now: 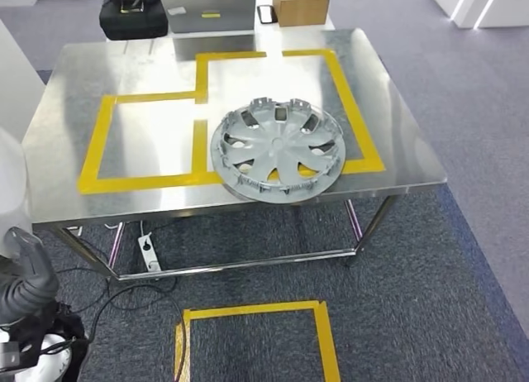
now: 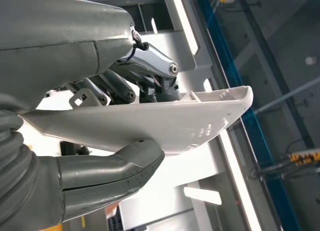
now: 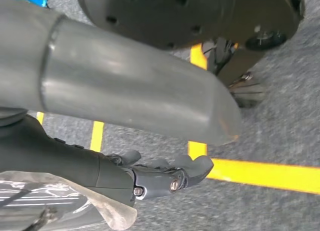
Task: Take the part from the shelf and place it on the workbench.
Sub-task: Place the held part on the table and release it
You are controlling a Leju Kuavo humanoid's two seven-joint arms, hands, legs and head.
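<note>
- Spanning most of the head view, a steel workbench (image 1: 74,76) is seen, marked with yellow tape outlines (image 1: 100,142) on its top.
- Grey carpet (image 1: 436,316) is laid under and around the workbench, and a yellow tape square (image 1: 324,332) is marked on it in front of the bench.
- A silver wheel cover (image 1: 278,148) is seen lying flat on the workbench, near its front edge, overlapping the tape line of the right-hand outline.
- At the far edge of the bench a black bag (image 1: 133,16), a grey laptop (image 1: 209,8) and a cardboard box (image 1: 301,2) are lined up.
- A white power strip (image 1: 149,252) is seen on the carpet beneath the bench, with dark cables beside it.
- The part (image 2: 181,123), a pale rounded plastic piece, is held by the left hand (image 2: 113,111), low at the robot's left side and well short of the workbench; it is clamped between the thick thumb (image 2: 124,166) on one face and the darker fingers (image 2: 151,66) on the other.
- The right hand (image 3: 166,176) is seen hanging over the carpet with fingers extended and nothing held.
</note>
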